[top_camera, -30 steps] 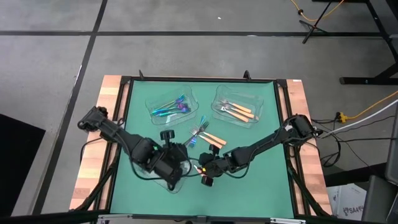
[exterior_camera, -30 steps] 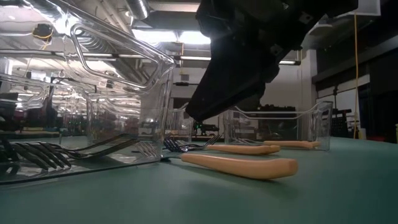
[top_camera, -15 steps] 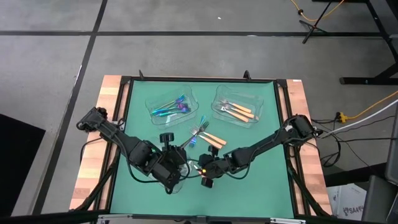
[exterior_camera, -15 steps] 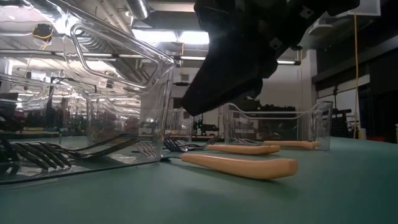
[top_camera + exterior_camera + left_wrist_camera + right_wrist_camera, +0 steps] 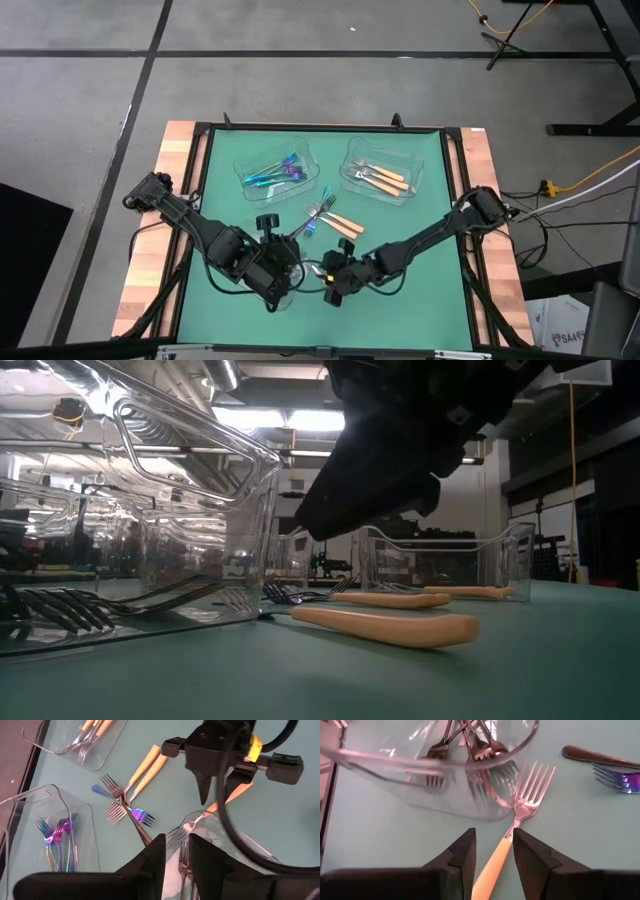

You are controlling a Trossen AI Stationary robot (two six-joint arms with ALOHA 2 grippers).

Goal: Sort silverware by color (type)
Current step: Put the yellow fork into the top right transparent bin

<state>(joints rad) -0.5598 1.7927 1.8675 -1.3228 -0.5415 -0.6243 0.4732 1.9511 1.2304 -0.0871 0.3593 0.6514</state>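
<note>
An orange-handled fork (image 5: 527, 800) lies flat on the green mat, its tines beside a clear tray (image 5: 380, 762) of dark forks (image 5: 470, 740). My right gripper (image 5: 494, 851) is open just above the fork, one finger on either side of the handle (image 5: 492, 865) and not touching it. In the low view it (image 5: 312, 532) hangs clear above the fork (image 5: 385, 626). My left gripper (image 5: 176, 862) is open above the same tray (image 5: 200, 817), holding nothing. From above, both grippers (image 5: 278, 280) (image 5: 332, 284) are near the table's front middle.
A loose pile of iridescent and orange forks (image 5: 322, 215) lies mid-table. At the far side stand a clear tray with iridescent forks (image 5: 278, 170) and one with orange forks (image 5: 382, 177). The two grippers are close together. Bare mat shows on the right half (image 5: 420, 280).
</note>
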